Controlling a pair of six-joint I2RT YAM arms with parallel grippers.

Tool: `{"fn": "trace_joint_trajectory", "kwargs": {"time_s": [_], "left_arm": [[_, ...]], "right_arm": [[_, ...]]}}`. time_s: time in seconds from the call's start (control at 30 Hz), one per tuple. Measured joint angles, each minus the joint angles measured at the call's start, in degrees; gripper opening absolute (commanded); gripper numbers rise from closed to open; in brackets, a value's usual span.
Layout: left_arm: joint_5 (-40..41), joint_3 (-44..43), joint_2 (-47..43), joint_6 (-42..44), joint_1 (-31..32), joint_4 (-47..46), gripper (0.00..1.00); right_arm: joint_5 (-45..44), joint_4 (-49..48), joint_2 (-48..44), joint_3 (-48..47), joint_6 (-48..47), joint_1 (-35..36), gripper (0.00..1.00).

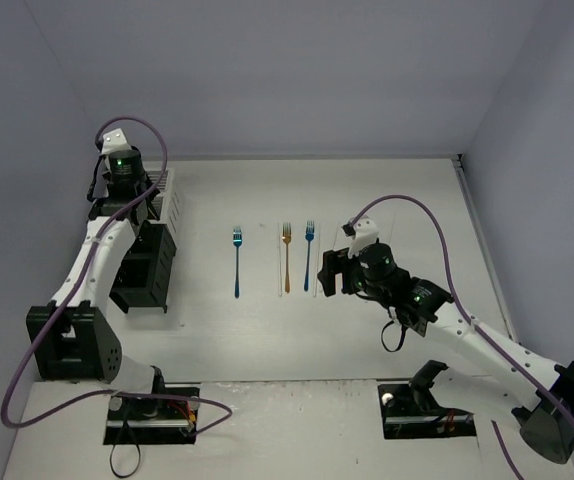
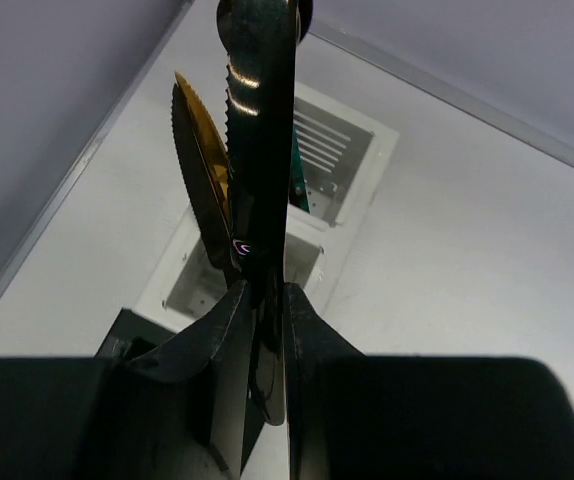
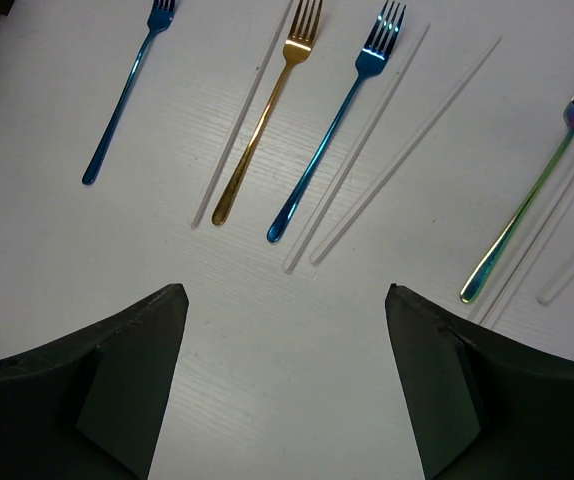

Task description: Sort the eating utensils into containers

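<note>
The dark serrated knife (image 2: 262, 120) is pinched by its handle in the left claw (image 2: 264, 295), whose jaws are closed tight on it. Its long axis runs straight out from the claw, the blade pointing across the nearer compartment of a white slatted caddy (image 2: 167, 265) towards a second compartment just beyond. A gold serrated knife (image 2: 199, 170) stands close beside it. I cannot tell whether that one rests in the nearer compartment or is caught in the grip.

Out on the white counter (image 1: 397, 190), a gold metal fork (image 3: 267, 115) and two blue metal forks (image 3: 337, 130) lie side by side with thin pale chopsticks (image 3: 397, 160). An iridescent green fork (image 3: 527, 215) lies further to the side. All have their handles towards the right claw (image 3: 285, 292), which hangs above them, spread wide and empty. The right arm is plainly the nearer one. Plain grey walls close in the counter.
</note>
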State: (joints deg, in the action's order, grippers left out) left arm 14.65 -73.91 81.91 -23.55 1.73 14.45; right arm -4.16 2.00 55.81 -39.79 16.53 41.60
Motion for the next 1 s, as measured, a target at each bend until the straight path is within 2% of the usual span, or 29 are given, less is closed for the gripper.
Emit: {"fn": "trace_joint_trajectory", "kwargs": {"time_s": [0.27, 0.47, 0.67, 1.0], "left_arm": [[-0.73, 0.61, 6.86, -1.12, -5.58, -9.86, 0.0], [-1.17, 1.67, 9.3, -1.02, -5.73, -15.55, 0.0], [-1.3, 7.18, 9.58, -2.6, -5.2, -18.97, 0.0], [-1.19, 11.79, 8.79, -4.22, -3.98, -19.95, 0.44]], "right_arm": [[0.09, 0.03, -0.85, 1.71, -0.27, -0.02, 0.78], [0.11, 0.17, -1.4, 2.01, -0.28, -0.07, 0.78], [0.13, 0.15, -1.16, 2.01, -0.26, -0.2, 0.78], [-0.15, 0.15, -0.63, 2.01, -0.02, -0.33, 0.78]]}}
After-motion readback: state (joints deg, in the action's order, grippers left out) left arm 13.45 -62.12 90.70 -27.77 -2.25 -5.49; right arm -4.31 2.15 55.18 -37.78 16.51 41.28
